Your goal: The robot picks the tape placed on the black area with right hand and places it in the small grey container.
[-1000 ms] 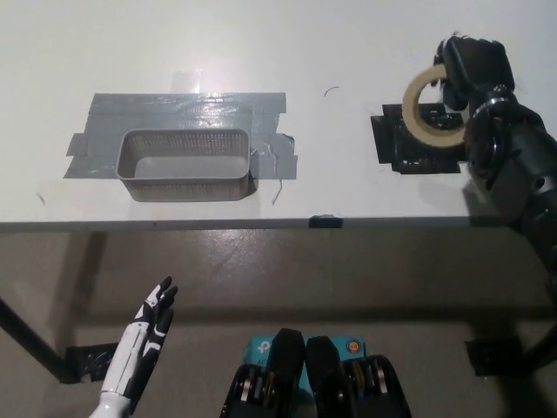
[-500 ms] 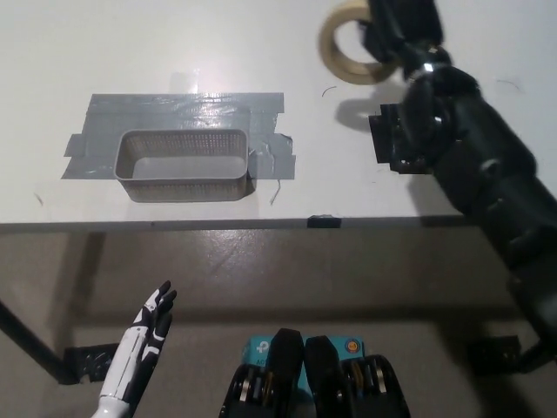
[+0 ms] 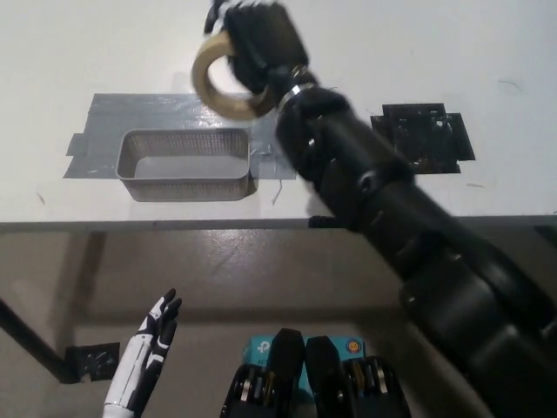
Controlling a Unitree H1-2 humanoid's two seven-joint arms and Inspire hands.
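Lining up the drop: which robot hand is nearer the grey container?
Right. The right robot hand holds the tape just above the grey container's far right corner; the left robot hand hangs open below the table edge.

This looks like a robotics lab or test room set up for a staged trial, not a home or shop. A plain white tabletop (image 3: 104, 43) carries marked stations: a small grey mesh container (image 3: 184, 164) sits on a patch of grey duct tape strips (image 3: 148, 111) stuck flat to the surface, and a square of black tape (image 3: 424, 138) marks a second spot well apart to the side. Below the table edge lies a bare, dull concrete-like floor (image 3: 244, 270), with a black table leg (image 3: 26, 341) angled across it and a small black tape patch (image 3: 87, 359) stuck beside the leg.
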